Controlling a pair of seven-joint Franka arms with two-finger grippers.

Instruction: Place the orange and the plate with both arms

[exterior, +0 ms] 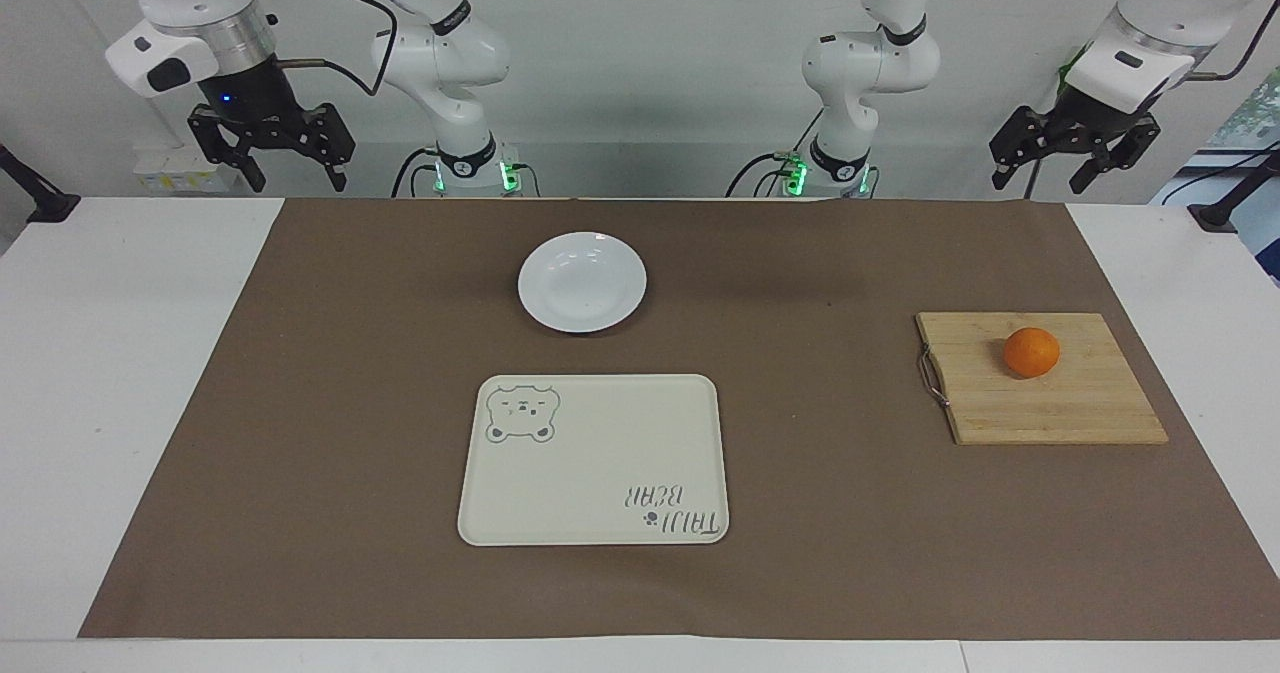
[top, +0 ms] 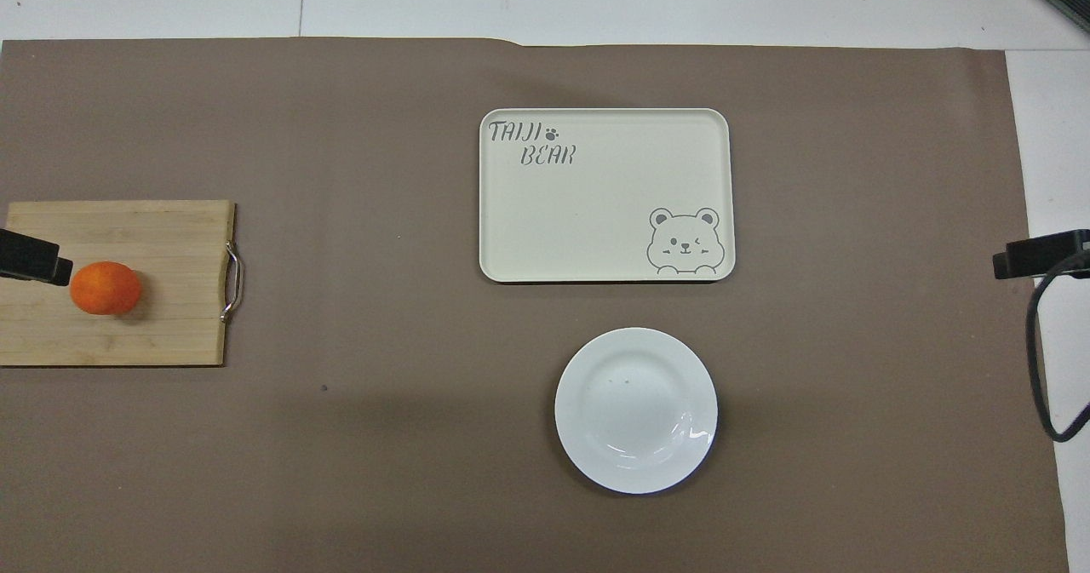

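Overall, reading across the facing view from one side to the other, the right arm's black two-finger gripper (exterior: 272, 158) comes first: it hangs in the air above the white table's (exterior: 120, 353) edge nearest the robots, at the right arm's end, with its jaws spread wide and nothing between them. That arm waits there, well apart from every object.

Next comes the brown paper mat (exterior: 350, 403) that covers most of the table. On it, near the middle and close to the robots' bases, sits the round glossy white plate (exterior: 582, 282), upright and bare. Farther from the robots than the plate, and just apart from it, lies the cream rectangular tray (exterior: 594, 460) with a bear drawing in 1 corner and the words TAIJI BEAR in the corner diagonal to it; nothing lies on it.

Toward the left arm's end of the table rests the pale wooden cutting board (exterior: 1040, 393) with a small metal handle (exterior: 932, 375) on the edge that faces the tray. The small round bright-orange fruit, the orange (exterior: 1031, 352), sits on this board, on the half nearer the robots.

Last comes the left arm's black two-finger gripper (exterior: 1072, 163), raised above the table's edge nearest the robots at the left arm's end. Its jaws also stand wide and hold nothing. From overhead, 1 dark tip (top: 34, 258) of it shows just beside the orange (top: 105, 288), over the board (top: 153, 335), but the facing view shows it high and clear of the fruit.
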